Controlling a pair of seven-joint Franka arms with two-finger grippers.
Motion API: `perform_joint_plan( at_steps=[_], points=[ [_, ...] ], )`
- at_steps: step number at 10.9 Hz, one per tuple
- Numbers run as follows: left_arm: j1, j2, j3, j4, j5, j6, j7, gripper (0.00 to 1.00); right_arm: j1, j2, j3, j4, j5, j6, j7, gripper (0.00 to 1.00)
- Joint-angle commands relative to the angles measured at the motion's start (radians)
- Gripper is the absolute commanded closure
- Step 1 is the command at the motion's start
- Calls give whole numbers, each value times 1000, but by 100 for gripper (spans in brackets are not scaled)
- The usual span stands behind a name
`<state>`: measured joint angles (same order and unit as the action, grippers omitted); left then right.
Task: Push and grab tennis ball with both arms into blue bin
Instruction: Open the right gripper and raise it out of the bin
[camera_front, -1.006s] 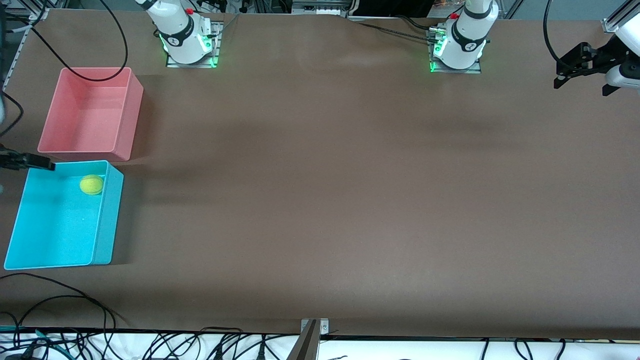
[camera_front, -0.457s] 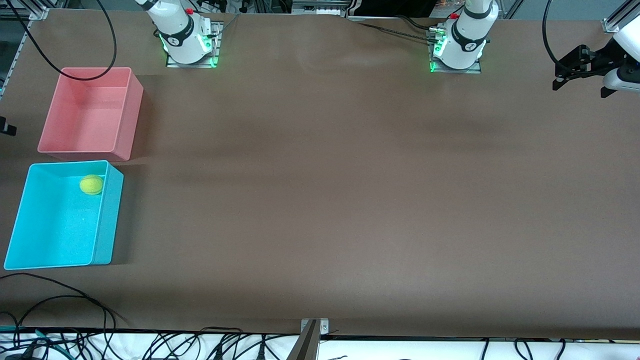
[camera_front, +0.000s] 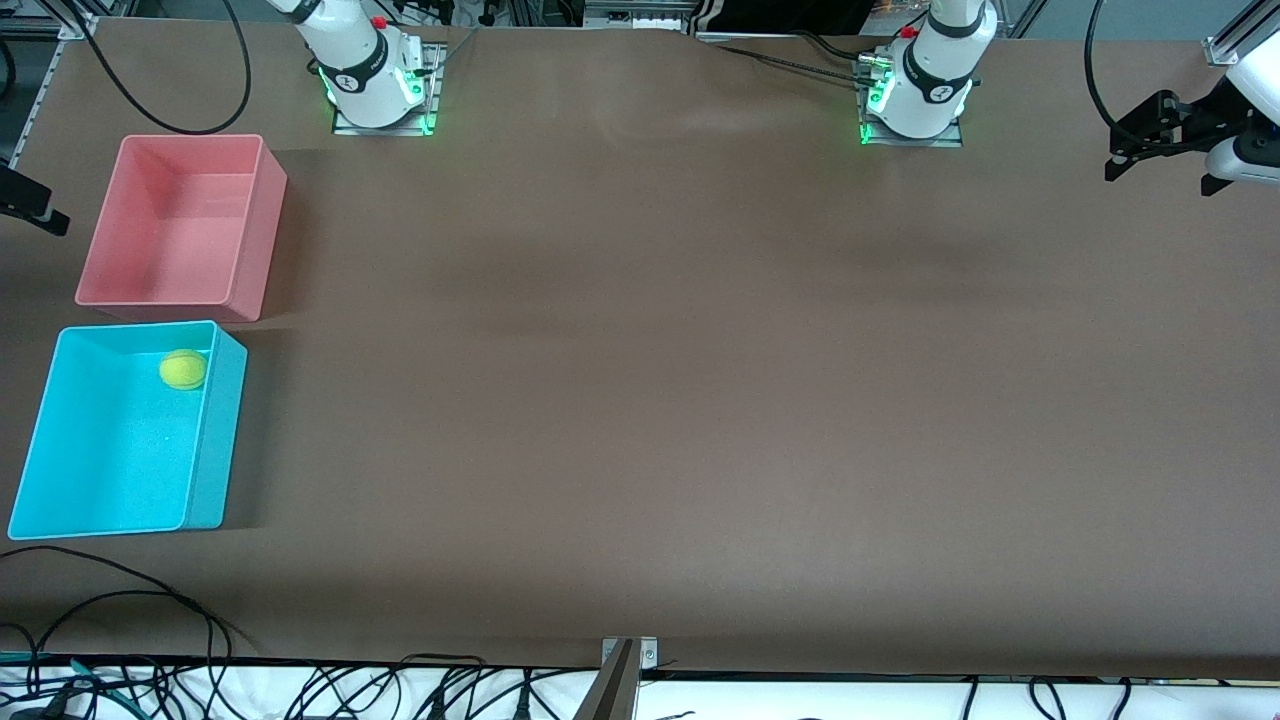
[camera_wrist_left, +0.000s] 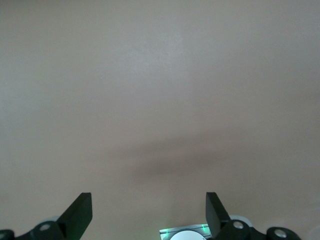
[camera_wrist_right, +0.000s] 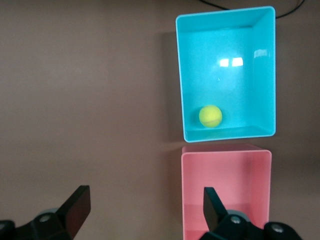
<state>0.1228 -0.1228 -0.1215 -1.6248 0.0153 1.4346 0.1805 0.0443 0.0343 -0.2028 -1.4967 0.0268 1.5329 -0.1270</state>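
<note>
Ball (camera_front: 183, 369) lay in the blue bin (camera_front: 215, 440), in the corner nearest the pink bin (camera_front: 255, 250) — touching or just off the wall there, hard to say which. The two bins sat side by side at the right arm's end of the table (camera_front: 700, 400), pink farther from the front camera.

Right gripper (camera_wrist_right: 142, 207) hung high over bare table just beside the pink bin, fingers (camera_wrist_right: 77, 205) spread wide, nothing between them; the ball sat well clear of the fingertips, down in the blue bin. In the front view only a dark tip showed at the frame's edge.

Left gripper (camera_wrist_left: 149, 212) was up over bare table at the left arm's end — fingers (camera_wrist_left: 80, 210) wide apart, holding nothing.
</note>
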Motion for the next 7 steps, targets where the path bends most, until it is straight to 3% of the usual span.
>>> perform_joint_plan(
  at_steps=[1, 2, 7],
  points=[
    [3, 0, 0, 6, 17, -2, -1, 0, 40, -42, 25, -140, -54, 169, 96, 0],
    [3, 0, 0, 6, 17, -2, -1, 0, 40, -54, 42, -173, -91, 190, 99, 0],
    [4, 0, 0, 6, 15, -2, -3, 0, -3, -109, 113, -250, -91, 210, 162, 0]
  ],
)
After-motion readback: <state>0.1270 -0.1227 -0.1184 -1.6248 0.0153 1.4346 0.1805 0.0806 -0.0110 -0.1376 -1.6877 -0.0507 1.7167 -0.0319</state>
